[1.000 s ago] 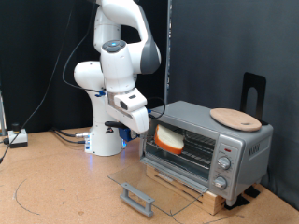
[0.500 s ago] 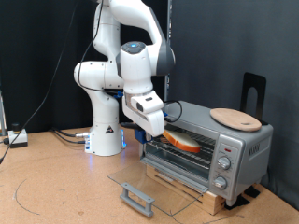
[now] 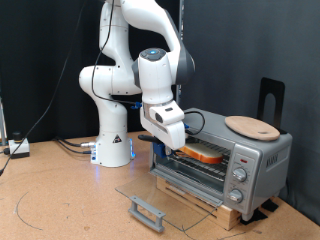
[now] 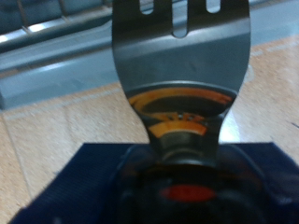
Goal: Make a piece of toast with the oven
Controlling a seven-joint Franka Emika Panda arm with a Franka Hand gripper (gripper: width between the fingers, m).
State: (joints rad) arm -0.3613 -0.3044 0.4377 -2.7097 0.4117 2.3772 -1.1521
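Note:
The silver-grey oven stands at the exterior view's right with its glass door dropped open. The toast, orange-brown crusted, lies almost flat inside the oven's mouth at rack height. My gripper is at the left of the opening, right beside the toast. In the wrist view a slotted metal spatula blade runs out from my hand toward grey oven bars. An orange reflection shows on the blade. My fingers themselves are blurred there.
A round tan wooden board lies on the oven's top. Two knobs are on its right front. The door handle juts out over the brown table. A black stand rises behind the oven. Cables lie at the left.
My gripper has moved right and into the oven's mouth. The toast went from tilted upright at the opening to lying nearly flat further inside.

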